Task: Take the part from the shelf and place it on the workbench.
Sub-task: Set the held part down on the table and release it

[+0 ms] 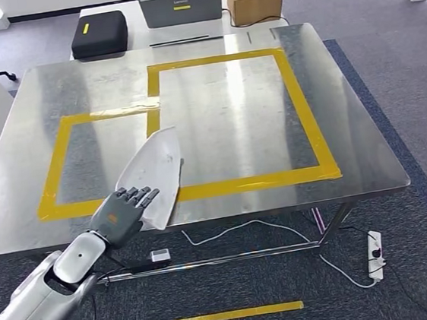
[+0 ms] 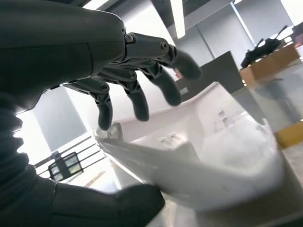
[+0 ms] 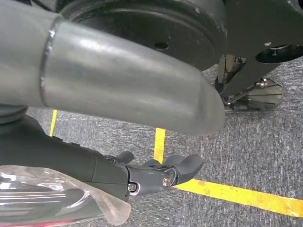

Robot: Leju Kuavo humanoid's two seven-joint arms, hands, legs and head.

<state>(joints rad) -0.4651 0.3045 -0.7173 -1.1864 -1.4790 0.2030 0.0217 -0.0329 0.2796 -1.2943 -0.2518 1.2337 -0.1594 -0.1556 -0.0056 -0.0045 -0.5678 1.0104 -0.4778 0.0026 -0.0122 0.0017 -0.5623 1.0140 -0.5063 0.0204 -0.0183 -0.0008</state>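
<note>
White part (image 1: 154, 174) is held at its near end by the left robot hand (image 1: 121, 213), fingers spread above, thumb beneath, its far end over the surface (image 1: 240, 111). For clean placement, it should be lowered flat before release.

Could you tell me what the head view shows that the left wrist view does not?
Head view alone: the whole steel workbench with its yellow tape outlines, a black case and a cardboard box behind it, and a power strip on the carpet. Left wrist view alone: the white part's hollow side up close, fingers arched over its rim, thumb beneath. Both: the left hand holding the part at the table's near edge.
</note>
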